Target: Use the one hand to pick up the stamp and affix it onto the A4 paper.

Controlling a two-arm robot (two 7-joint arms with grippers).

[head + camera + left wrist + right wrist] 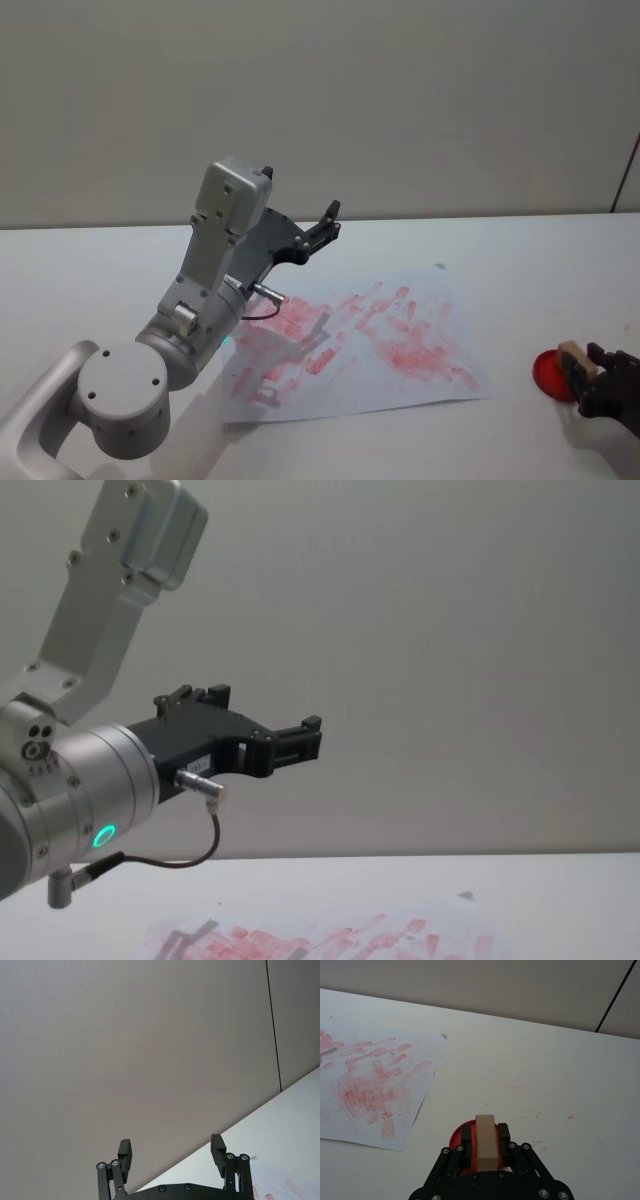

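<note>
Right tool [479, 1146] opens around stamp [485, 1141] beside paper [415, 1090].

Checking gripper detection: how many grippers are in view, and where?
2. The left gripper hangs open in the air above the A4 paper's far-left part. The right gripper is slightly open around the stamp, over the red ink pad, right of the paper.
</note>
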